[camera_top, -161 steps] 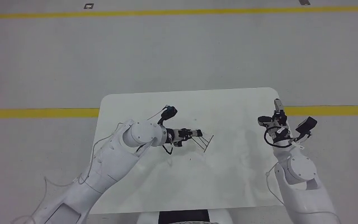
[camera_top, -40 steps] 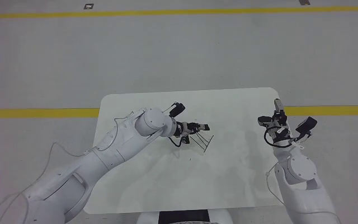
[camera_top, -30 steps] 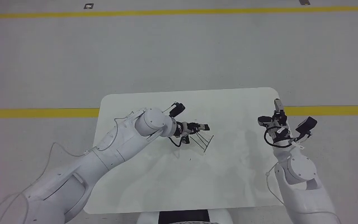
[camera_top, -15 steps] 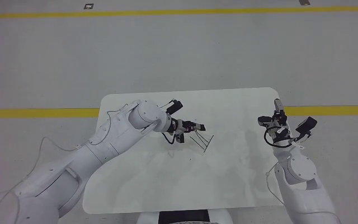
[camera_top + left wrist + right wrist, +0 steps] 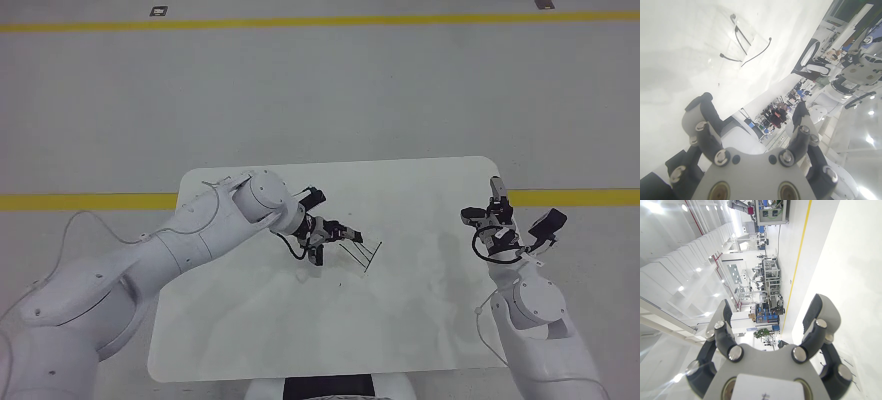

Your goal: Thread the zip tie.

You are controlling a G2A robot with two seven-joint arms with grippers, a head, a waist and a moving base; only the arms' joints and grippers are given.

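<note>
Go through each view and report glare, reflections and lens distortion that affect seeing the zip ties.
Top view: even light, no glare, and the zip ties read as thin dark lines on the white table. Left wrist view: soft grey reflections on the glossy table, but the ties stand out plainly against it. Right wrist view: ceiling lamps flare into bright spots, and the wide-angle lens bows the room's lines.

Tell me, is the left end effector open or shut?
Open. The left end effector has its fingers wide apart with nothing between them; the zip ties lie on the table beyond.
</note>
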